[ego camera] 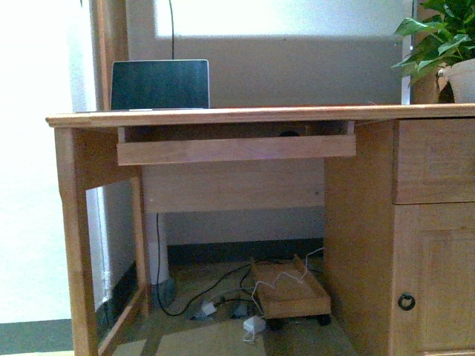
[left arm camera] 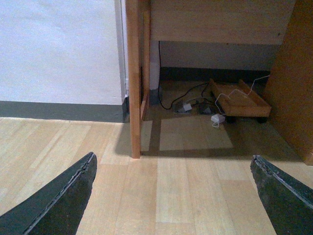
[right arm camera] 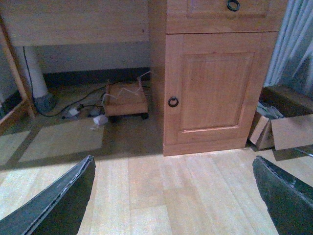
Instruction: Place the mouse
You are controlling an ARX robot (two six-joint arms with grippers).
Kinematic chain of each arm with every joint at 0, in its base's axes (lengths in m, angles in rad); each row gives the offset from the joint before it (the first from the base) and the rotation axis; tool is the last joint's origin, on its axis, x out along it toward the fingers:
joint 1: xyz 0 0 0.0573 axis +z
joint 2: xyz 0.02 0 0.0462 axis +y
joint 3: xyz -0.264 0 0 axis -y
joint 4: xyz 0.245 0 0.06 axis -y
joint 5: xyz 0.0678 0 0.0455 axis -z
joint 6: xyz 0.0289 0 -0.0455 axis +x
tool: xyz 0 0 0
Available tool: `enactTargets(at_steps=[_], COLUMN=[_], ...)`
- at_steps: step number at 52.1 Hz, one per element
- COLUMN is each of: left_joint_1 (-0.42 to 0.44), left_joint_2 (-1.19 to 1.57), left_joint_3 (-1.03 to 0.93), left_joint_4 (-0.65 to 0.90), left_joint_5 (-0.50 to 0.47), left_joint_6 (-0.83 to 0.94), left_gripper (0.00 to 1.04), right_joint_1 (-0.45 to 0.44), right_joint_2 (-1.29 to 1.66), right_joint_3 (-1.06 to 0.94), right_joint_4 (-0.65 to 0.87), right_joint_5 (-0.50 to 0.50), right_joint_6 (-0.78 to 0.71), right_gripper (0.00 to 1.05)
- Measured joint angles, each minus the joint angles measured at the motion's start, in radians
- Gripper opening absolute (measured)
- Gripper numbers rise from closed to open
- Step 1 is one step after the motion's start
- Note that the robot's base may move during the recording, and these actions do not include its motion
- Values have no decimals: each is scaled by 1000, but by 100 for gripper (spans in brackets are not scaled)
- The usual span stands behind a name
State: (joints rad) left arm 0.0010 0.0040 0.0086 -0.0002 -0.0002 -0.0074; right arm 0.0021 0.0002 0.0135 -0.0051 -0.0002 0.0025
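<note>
The left gripper hangs low over the wooden floor in front of the desk. Its two dark fingers are spread wide with nothing between them. The right gripper hangs the same way in front of the desk's cupboard side, fingers wide apart and empty.

Beyond the left gripper stands the desk's front left leg. Beyond the right gripper is the desk's cupboard door with a dark ring pull. An open cardboard box sits on the floor just past the desk's right end, against a grey curtain.

Under the desk, in the knee space, a low wooden trolley on castors rests beside the cupboard side. A white adapter lies in front of the trolley, and black cables trail back to the wall.

Just below the desk top, a keyboard tray is pushed in. A small dark rounded shape peeking over the tray's front board, right of its middle, looks like the mouse. Only its top shows, so I cannot tell how it lies.

On the desk top, an open laptop with a dark screen stands towards the left end. A potted plant stands at the right end, above the drawer.
</note>
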Motion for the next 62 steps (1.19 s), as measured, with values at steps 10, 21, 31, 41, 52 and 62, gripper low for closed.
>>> enactTargets(at_steps=[10,21,31,41,52,62], left_joint_1=[0,0,0,0,0,0], left_joint_2=[0,0,0,0,0,0], left_joint_3=[0,0,0,0,0,0], left_joint_4=[0,0,0,0,0,0], left_joint_5=[0,0,0,0,0,0], left_joint_6=[0,0,0,0,0,0], left_gripper=[97,97,97,97,97,97], right_joint_1=[0,0,0,0,0,0], right_joint_2=[0,0,0,0,0,0], right_joint_3=[0,0,0,0,0,0], right_joint_4=[0,0,0,0,0,0], right_joint_5=[0,0,0,0,0,0], right_joint_6=[0,0,0,0,0,0], right_gripper=[97,97,97,97,97,97])
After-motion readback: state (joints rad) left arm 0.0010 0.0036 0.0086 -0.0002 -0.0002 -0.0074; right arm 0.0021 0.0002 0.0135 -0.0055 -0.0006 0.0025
